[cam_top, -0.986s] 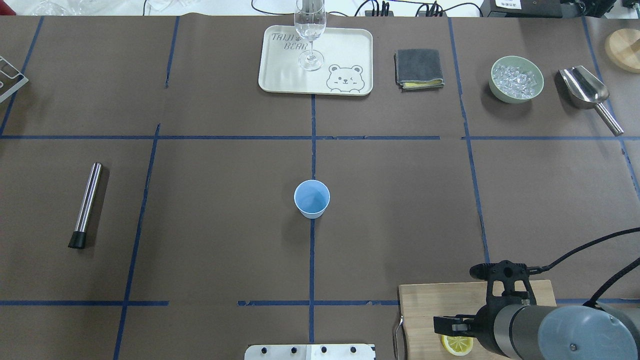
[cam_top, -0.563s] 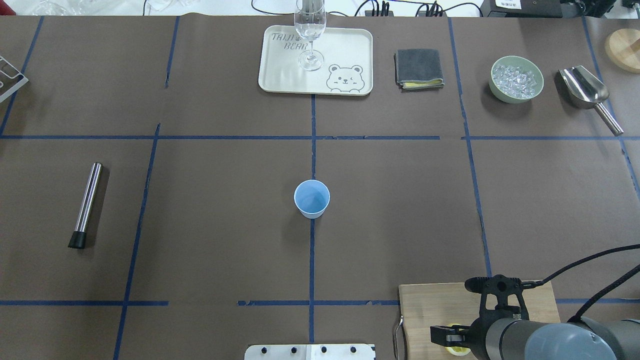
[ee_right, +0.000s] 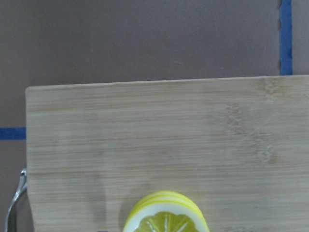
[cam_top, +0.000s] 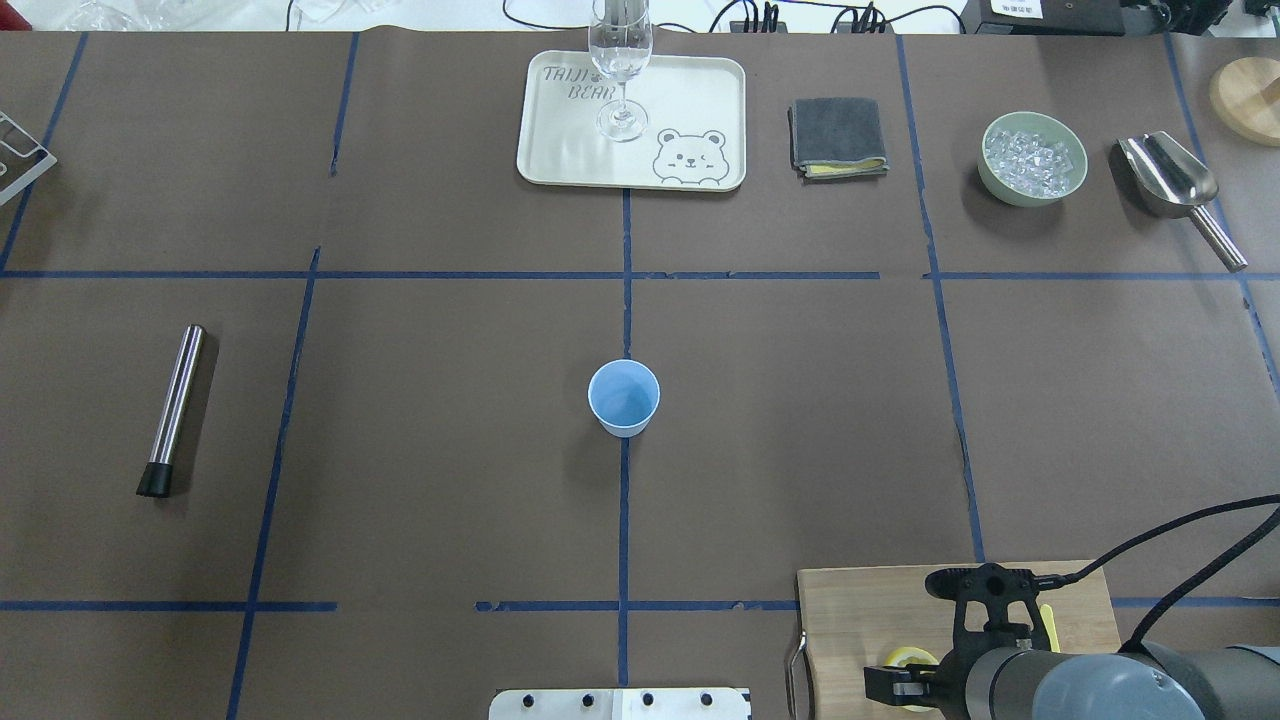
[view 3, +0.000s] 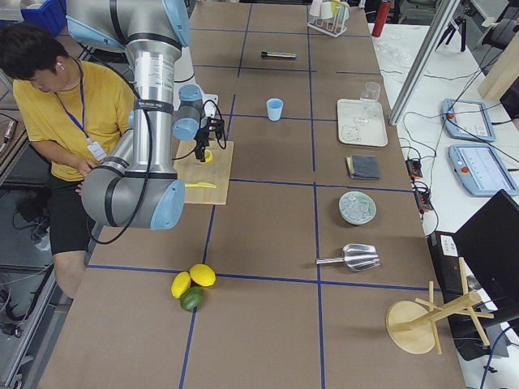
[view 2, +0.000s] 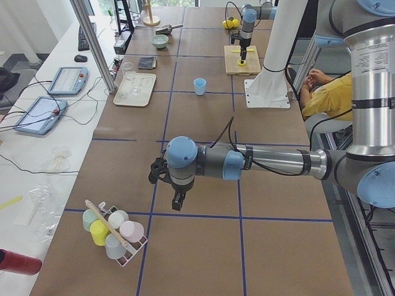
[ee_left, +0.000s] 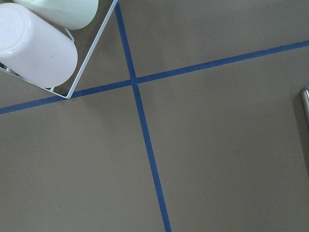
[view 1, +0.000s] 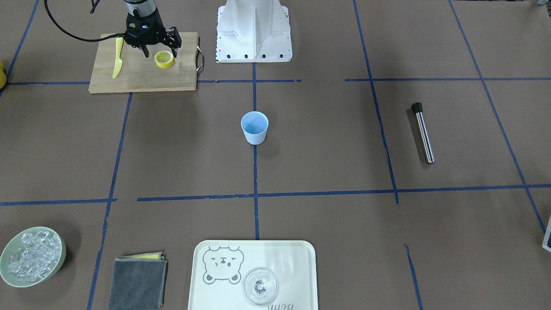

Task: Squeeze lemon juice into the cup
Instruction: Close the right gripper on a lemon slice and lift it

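We found the table (cam_top: 450, 480) covered in brown paper, marked into squares by blue tape. At its middle, on a tape line, stood the cup (cam_top: 624, 397), upright. Along the far edge we saw a cream tray (cam_top: 570, 140), a folded grey cloth (cam_top: 837, 137), a green bowl (cam_top: 988, 170) of ice and a metal scoop (cam_top: 1170, 180). A steel rod (cam_top: 176, 408) lay well to the cup's left. A wooden cutting board (view 1: 142, 79) sat at the near edge on the robot's right, and a wire rack (view 2: 136, 251) of cups at the left end.
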`<action>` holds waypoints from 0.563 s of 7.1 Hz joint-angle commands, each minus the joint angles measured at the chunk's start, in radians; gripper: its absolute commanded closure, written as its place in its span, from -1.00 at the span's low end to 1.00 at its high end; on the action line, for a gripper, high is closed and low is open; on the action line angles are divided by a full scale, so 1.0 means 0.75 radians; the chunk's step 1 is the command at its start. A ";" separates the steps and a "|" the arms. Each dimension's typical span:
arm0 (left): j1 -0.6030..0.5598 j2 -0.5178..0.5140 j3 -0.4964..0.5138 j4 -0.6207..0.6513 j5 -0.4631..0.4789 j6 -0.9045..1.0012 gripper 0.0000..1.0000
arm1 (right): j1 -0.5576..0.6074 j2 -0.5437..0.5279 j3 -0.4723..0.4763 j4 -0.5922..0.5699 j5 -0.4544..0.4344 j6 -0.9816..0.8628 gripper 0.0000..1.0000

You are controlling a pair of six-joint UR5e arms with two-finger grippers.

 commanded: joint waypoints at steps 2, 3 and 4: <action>0.000 0.000 -0.001 0.000 0.000 0.002 -1.00 | 0.001 0.001 -0.033 0.009 0.002 -0.001 -0.85; 0.000 0.000 -0.001 0.000 0.000 0.000 -1.00 | -0.001 0.003 -0.033 0.009 0.002 0.001 -0.80; 0.000 0.002 -0.003 0.000 0.000 0.002 -1.00 | -0.003 0.003 -0.037 0.011 0.002 0.005 -0.77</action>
